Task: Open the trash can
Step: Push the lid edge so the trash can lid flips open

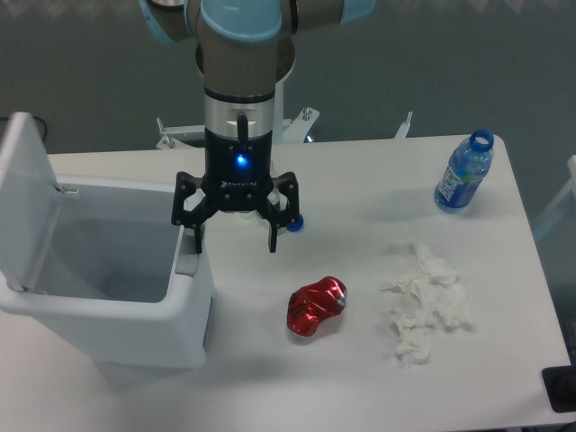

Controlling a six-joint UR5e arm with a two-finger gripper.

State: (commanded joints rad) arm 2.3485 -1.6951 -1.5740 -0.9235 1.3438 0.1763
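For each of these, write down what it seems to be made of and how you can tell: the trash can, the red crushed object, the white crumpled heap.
Trash can: probably plastic; smooth matte white walls, rounded moulded corners.
Red crushed object: likely thin metal, perhaps a can; glossy, with sharp bright highlights on its dents.
White crumpled heap: looks like tissue or paper; soft, dull, irregular folds.

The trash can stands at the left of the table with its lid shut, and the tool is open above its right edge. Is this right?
Not quite: the lid stands raised. The camera view shows the trash can open and the tool open.
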